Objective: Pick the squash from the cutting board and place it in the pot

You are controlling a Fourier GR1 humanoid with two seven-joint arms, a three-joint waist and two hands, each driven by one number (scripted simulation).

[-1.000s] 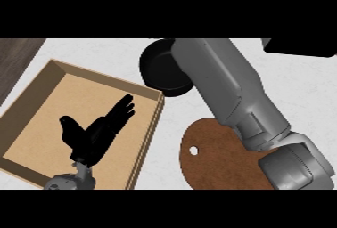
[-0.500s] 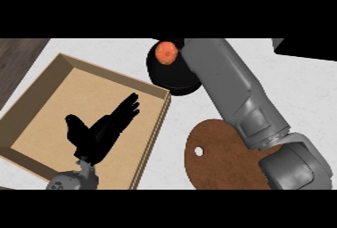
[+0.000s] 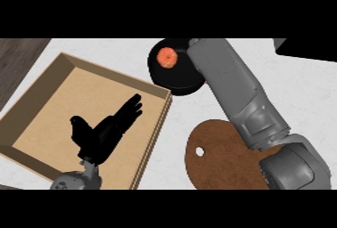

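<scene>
- The right hand is lying out of sight behind its grey forearm [image 3: 240,102] at the upper centre; its opening cannot be told.
- The squash [image 3: 167,57] is now showing as an orange disc inside the black pot [image 3: 172,80]; further back the forearm was covering it.
- The forearm is drawing back toward the lower right, crossing the brown cutting board [image 3: 220,160], which is carrying nothing visible.
- Judgement: placement is looking complete.
- The left hand [image 3: 105,131] is resting open over the wooden tray [image 3: 153,133] at the left.
</scene>
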